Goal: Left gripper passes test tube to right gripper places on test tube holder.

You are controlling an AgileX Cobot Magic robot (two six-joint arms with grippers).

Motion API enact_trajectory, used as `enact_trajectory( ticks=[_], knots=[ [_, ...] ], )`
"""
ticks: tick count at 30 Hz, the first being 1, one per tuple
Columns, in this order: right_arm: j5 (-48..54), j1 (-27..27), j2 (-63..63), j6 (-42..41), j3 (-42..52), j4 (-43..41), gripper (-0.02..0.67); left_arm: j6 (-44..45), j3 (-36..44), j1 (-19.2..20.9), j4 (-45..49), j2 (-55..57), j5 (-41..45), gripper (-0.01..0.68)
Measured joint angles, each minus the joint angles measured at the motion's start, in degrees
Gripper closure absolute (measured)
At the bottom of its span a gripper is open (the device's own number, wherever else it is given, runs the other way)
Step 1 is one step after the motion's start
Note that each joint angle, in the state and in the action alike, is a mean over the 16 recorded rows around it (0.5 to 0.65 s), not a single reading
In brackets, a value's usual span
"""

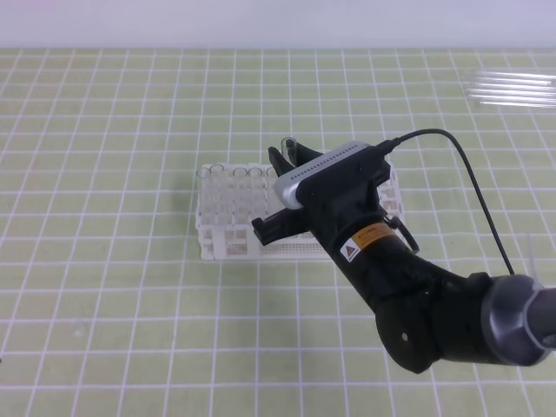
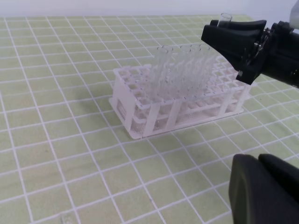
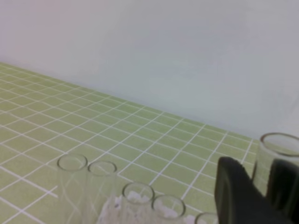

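The white test tube holder [image 1: 228, 236] [image 2: 140, 109] stands on the green grid mat with several clear tubes [image 2: 182, 65] [image 3: 72, 163] upright in its near row. My right gripper [image 1: 287, 158] [image 2: 219, 29], on the black arm with the orange band and grey plate, hovers over the holder's right part. It is shut on the test tube [image 1: 289, 144] [image 2: 226, 17] [image 3: 276, 156], which stands upright between its fingers [image 3: 233, 191]. My left gripper [image 2: 259, 184] shows only in the left wrist view, low and in front of the holder, its fingers together and holding nothing.
A black cable [image 1: 473, 178] arcs from the right arm's wrist over the mat to the right. The arm's bulk [image 1: 434, 304] covers the holder's right end. A pale wall [image 3: 149, 46] bounds the mat at the back. Light streaks [image 1: 512, 87] glare at far right.
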Motion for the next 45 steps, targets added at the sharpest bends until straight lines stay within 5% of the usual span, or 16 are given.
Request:
enact_trajectory(
  ticks=[12,33,39,45],
  knots=[
    [0.08,0.00,0.09,0.07,0.00,-0.03,0.530,0.00,-0.02,0.00,-0.09,-0.11,0.10,0.671],
    [0.07,0.00,-2.12,0.07,0.13,0.78,0.384,0.00,-0.01,0.00,-0.03,-0.04,0.05,0.671],
    [2.51,0.00,-8.73,-0.31,1.48,3.67,0.400,-0.07,-0.01,0.00,0.33,-0.04,0.32,0.671],
    [10.24,0.00,-20.19,-4.23,3.94,6.97,0.486,-0.19,0.00,0.00,0.91,0.00,0.61,0.671]
  ],
)
